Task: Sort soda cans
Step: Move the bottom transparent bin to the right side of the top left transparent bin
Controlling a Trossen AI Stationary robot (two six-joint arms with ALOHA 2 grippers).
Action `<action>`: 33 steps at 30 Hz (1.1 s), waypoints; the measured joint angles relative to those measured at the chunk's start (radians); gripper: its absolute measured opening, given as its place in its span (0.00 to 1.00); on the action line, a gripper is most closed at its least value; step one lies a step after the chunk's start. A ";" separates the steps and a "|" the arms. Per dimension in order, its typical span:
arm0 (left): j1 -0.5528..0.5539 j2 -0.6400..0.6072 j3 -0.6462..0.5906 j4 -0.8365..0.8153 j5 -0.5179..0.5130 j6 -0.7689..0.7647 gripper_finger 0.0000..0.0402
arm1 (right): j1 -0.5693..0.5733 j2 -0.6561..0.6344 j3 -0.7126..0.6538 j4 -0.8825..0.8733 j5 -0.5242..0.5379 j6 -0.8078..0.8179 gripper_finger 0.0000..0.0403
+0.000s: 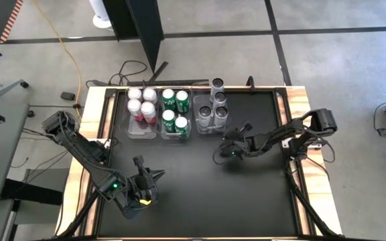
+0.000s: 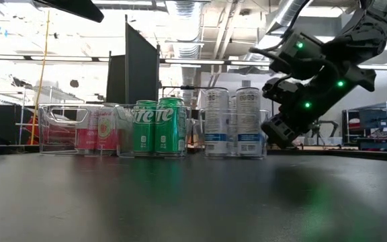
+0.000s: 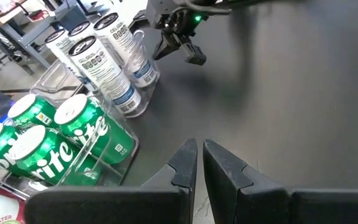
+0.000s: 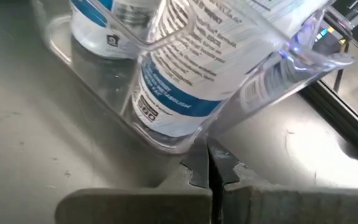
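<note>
Aluminium is what I am dealing with: the small cylindrical soda cans with silver tops, standing upright at the far edge of the black table (image 1: pixel 246 201) in three clear rectangular plastic bins set side by side. Taking the middle bin (image 1: pixel 175 136) as landmark, the green cans (image 1: pixel 175 112) sit inside it, the red-pink cans (image 1: pixel 141 103) fill the bin to its left, and the grey-topped cans with pale blue-and-white labels (image 1: pixel 214 110) stand in the bin to its right, one of them (image 1: pixel 218 85) at the far end. My right gripper (image 1: pixel 229 151) hangs just off the near right corner of that right-hand bin, fingers pressed together on nothing; my left gripper (image 1: pixel 141 193) waits well nearer than the middle bin, fingers likewise together and empty. I judge these cans rigid but thin-walled, likely to dent if squeezed hard, smooth and a little slippery, their weight unknown. I would grip across the mid-body from above, squarely, and lift straight up.
</note>
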 joint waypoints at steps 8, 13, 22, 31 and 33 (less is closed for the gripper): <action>0.000 0.000 0.000 0.000 0.000 0.000 0.06 | 0.012 0.000 0.000 0.029 -0.021 -0.009 0.00; 0.000 0.000 0.000 -0.001 -0.019 0.000 0.06 | 0.027 0.000 0.000 0.086 -0.054 -0.065 0.00; 0.000 0.000 0.000 -0.001 -0.023 0.001 0.06 | 0.027 0.000 0.002 0.169 -0.106 -0.139 0.00; 0.000 0.000 0.000 -0.003 -0.024 0.001 0.06 | 0.026 0.000 0.002 0.218 -0.160 -0.210 0.00; 0.000 0.000 0.000 -0.003 -0.024 0.001 0.06 | 0.026 0.000 0.002 0.227 -0.167 -0.217 0.00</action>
